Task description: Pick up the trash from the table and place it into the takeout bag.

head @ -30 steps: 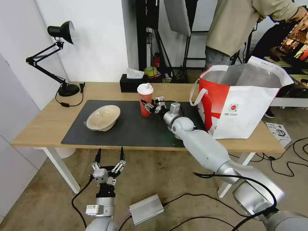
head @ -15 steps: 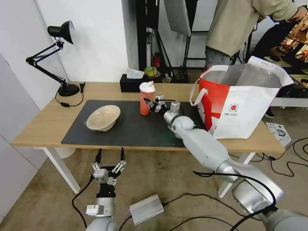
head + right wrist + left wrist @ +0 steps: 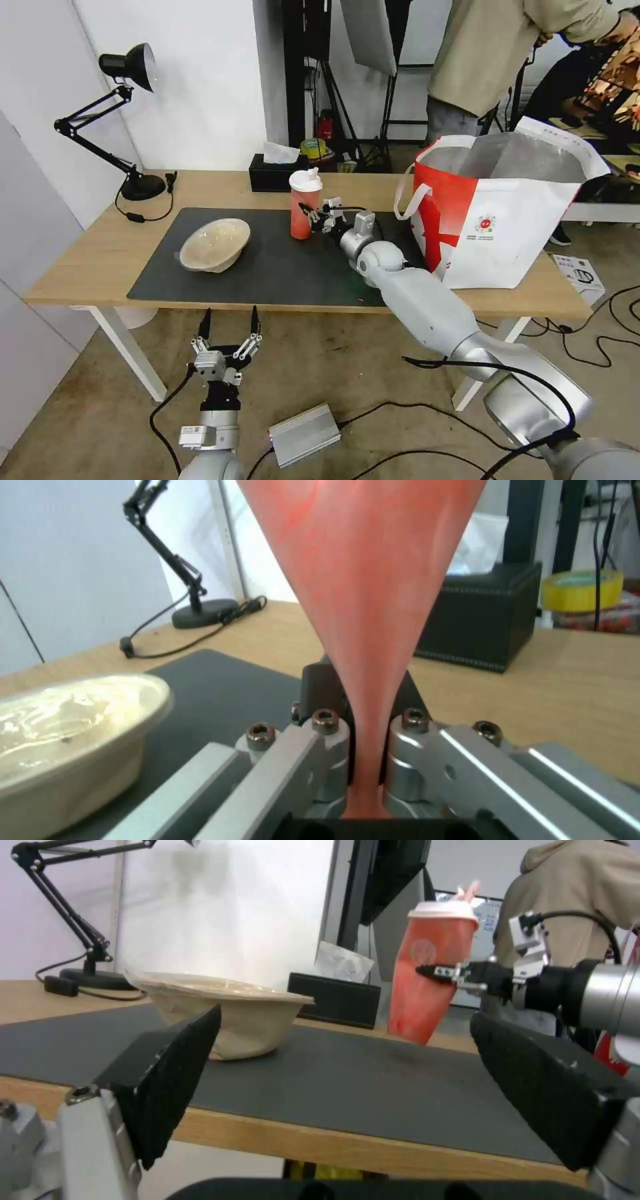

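Left gripper (image 3: 227,325) hangs idle in front of the table (image 3: 100,260) front edge, fingers spread, holding nothing; likely parked to leave the mat free for the other arm. Right gripper (image 3: 311,217) is clamped on the red cup (image 3: 300,210), tilted and squeezed thin between the jaws, base off the mat; beige bowl (image 3: 215,244) lies well left of it; takeout bag (image 3: 507,220) stands open to the right.

The red drink cup (image 3: 301,212) has a white lid. The shallow bowl (image 3: 215,245) is beige on a dark grey mat (image 3: 267,267). The takeout bag (image 3: 497,213) is red and white, lined in silver.
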You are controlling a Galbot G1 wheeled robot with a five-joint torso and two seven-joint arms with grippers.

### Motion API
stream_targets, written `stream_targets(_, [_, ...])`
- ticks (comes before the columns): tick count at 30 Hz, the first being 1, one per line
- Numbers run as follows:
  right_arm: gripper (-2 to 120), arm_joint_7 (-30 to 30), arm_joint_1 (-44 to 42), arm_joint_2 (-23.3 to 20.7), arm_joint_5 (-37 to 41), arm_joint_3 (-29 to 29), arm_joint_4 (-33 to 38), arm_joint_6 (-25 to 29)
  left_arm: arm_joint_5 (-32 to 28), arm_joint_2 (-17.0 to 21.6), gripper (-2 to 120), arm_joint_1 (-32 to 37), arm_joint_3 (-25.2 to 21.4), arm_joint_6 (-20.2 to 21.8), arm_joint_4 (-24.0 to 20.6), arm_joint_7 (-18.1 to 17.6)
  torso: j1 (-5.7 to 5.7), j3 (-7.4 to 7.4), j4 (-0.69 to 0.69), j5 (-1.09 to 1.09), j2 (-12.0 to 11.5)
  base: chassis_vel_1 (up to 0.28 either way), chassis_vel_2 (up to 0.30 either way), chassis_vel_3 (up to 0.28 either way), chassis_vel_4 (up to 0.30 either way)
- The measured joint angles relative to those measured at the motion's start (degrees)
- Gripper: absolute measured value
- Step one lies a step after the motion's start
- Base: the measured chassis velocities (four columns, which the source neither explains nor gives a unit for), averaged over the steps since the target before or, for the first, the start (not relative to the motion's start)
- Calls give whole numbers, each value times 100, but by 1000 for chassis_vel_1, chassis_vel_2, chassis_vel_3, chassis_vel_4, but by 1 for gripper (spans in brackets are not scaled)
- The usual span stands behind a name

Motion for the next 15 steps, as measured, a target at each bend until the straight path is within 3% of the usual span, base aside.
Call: stream_targets(15, [2, 335, -27, -455, 9, -35, 813, -136, -43, 49, 100, -45, -18, -102, 260, -4, 0, 0, 0, 0, 0, 0, 0, 0, 0])
